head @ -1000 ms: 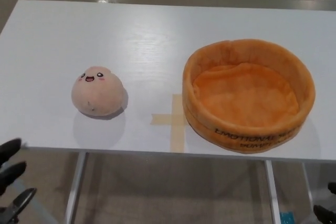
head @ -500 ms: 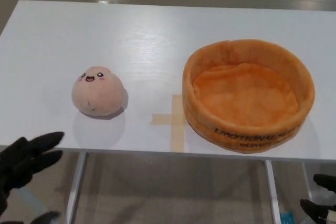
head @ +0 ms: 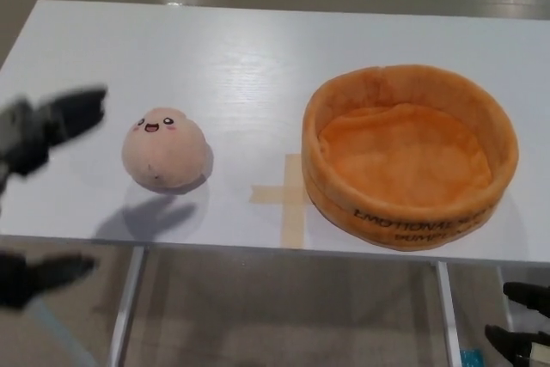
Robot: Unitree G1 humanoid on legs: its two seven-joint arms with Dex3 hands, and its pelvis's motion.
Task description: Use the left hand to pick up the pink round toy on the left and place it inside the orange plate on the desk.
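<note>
In the head view, the left hand (head: 43, 126) has risen from below the desk's front edge to hover over its left side, blurred, fingers spread and empty, just beside the pink round toy (head: 164, 152), apparently lining up a grasp. The toy sits near the front-left of the desk (head: 241, 49), well apart from the empty orange plate (head: 409, 156) at front right; the right hand (head: 522, 337) hangs below the front edge, its fingers too cropped to tell

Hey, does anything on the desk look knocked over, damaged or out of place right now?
Nothing stands out. The pink round toy sits face-up on the white desk, apart from the orange plate, which is upright and empty. A tape cross lies flat between them. The left hand, motion-blurred, is beside the toy, not touching it.
</note>
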